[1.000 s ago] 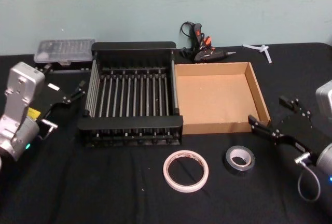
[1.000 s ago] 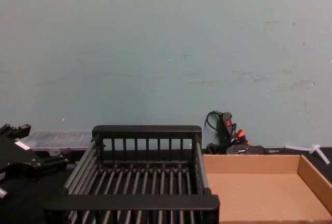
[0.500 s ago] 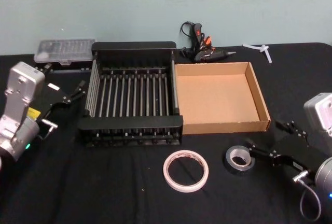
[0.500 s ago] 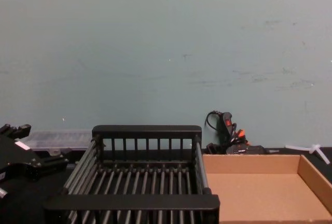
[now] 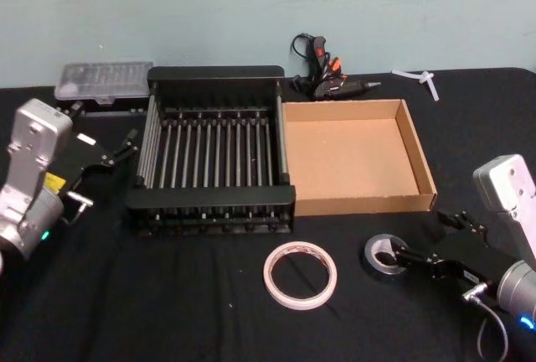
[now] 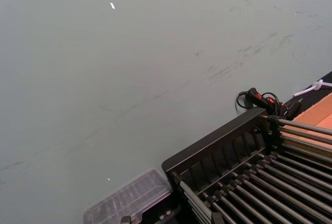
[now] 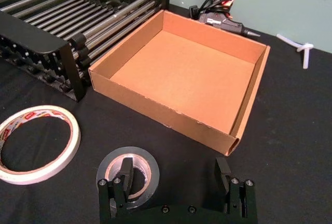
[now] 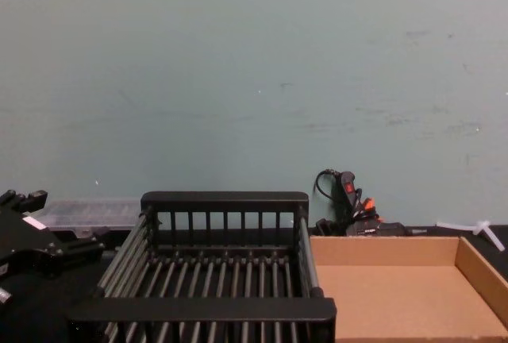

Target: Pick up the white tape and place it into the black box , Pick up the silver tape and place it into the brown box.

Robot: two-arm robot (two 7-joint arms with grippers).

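Two tapes lie lower centre: white tape (image 5: 300, 275), silver tape (image 5: 383, 255). Right gripper (image 7: 176, 180) straddles the latter, fingers spread. Two boxes: black box (image 5: 213, 152), brown box (image 5: 356, 156)

Odds and ends along the wall

We see a black glue gun (image 5: 322, 73) with orange trim, a clear lidded case (image 5: 104, 80), perhaps holding bits, and white sticks (image 5: 421, 81) on the black tablecloth (image 5: 193, 312).
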